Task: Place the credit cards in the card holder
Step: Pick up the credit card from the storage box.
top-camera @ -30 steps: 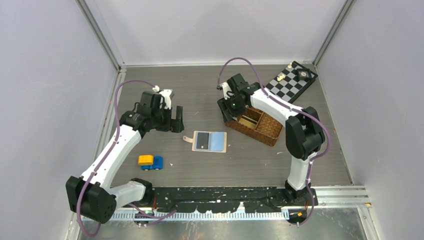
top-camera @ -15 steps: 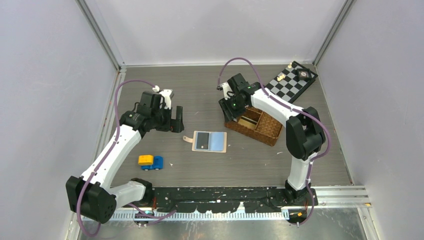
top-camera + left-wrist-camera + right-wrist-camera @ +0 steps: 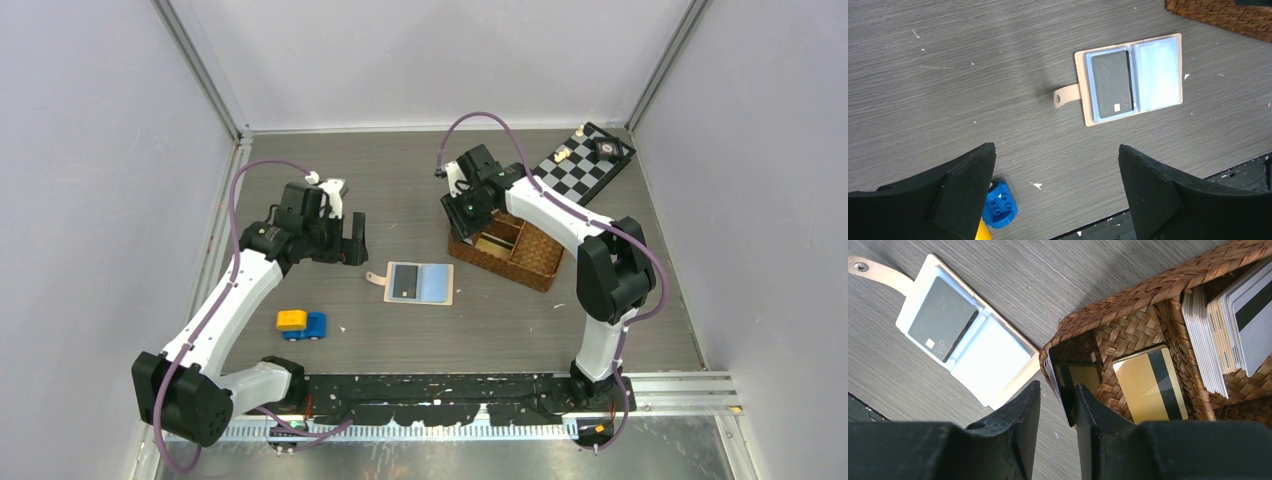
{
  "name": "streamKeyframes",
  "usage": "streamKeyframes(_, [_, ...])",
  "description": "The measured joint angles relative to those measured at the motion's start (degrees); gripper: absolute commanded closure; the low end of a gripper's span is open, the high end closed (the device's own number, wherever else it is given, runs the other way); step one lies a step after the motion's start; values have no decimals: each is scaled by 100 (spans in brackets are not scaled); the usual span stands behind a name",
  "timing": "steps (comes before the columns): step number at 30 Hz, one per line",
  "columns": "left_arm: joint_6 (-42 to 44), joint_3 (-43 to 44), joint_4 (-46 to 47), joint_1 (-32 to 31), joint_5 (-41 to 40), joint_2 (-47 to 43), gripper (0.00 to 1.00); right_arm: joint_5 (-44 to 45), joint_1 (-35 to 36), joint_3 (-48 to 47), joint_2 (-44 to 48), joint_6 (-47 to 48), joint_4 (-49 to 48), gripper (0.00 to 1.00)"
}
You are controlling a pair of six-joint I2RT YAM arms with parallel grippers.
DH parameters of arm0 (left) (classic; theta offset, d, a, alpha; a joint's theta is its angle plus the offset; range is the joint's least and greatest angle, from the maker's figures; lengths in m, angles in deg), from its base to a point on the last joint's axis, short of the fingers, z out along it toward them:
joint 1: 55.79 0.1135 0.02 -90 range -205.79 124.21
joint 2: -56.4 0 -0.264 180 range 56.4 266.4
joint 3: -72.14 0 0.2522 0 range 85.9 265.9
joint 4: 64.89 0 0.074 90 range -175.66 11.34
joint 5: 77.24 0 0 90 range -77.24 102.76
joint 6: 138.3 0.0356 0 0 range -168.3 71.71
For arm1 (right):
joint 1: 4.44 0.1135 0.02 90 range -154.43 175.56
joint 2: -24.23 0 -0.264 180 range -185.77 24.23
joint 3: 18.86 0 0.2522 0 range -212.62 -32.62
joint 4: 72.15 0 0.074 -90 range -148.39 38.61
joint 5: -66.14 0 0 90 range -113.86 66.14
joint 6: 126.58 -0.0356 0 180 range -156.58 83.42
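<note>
Inspecting the bench (image 3: 400, 180) from the overhead view, I find the card holder (image 3: 420, 283) lying open and flat at mid-bench, snap tab pointing left. It sits near the woven basket (image 3: 530, 262), on that basket's near-left side and not touching it. One black card (image 3: 1112, 84) sits in its left pocket; the right pocket shows pale blue.

Right pincer (image 3: 1058, 387): over the basket's left end compartment, jaws narrowed to a slim gap on either side of the edge of an upright black card (image 3: 1073, 365) that leans on the end wall. A strip of bench shows between the left jaw and this card, so I record no grip. A gold card (image 3: 1150, 382) lies flat in the same compartment; silver-grey and white cards (image 3: 1228, 325) stand in the next one.

Left pincer (image 3: 1056, 150): jaws spread wide, nothing between them, hovering left of the card holder and well apart from it.

A yellow-and-blue toy truck (image 3: 302, 322) sits near-left; a chessboard (image 3: 585, 160) lies far-right.
</note>
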Motion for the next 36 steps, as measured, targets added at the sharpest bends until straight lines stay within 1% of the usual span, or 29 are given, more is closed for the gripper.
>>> streamKeyframes(7, [0,0,-4,0,0,0,5,4,0,0,11,2,4,77])
streamKeyframes(10, [0,0,-7,0,0,0,5,4,0,0,17,2,2,81])
streamKeyframes(16, [0,0,-24,0,0,0,5,9,2,0,81,2,2,86])
streamKeyframes(21, [0,0,-26,0,-2,0,5,52,0,-2,199,2,2,88])
streamKeyframes(23, [2,0,-26,0,0,0,5,81,-2,-2,251,2,-4,92])
streamKeyframes(27, [2,-2,-26,0,0,0,5,227,-2,-2,380,-2,-4,97])
streamKeyframes(31, [2,-9,-24,0,7,0,5,339,2,0,640,-28,-17,98])
streamKeyframes(36, [22,-31,-22,0,116,0,8,424,4,-2,1209,-138,-46,99])
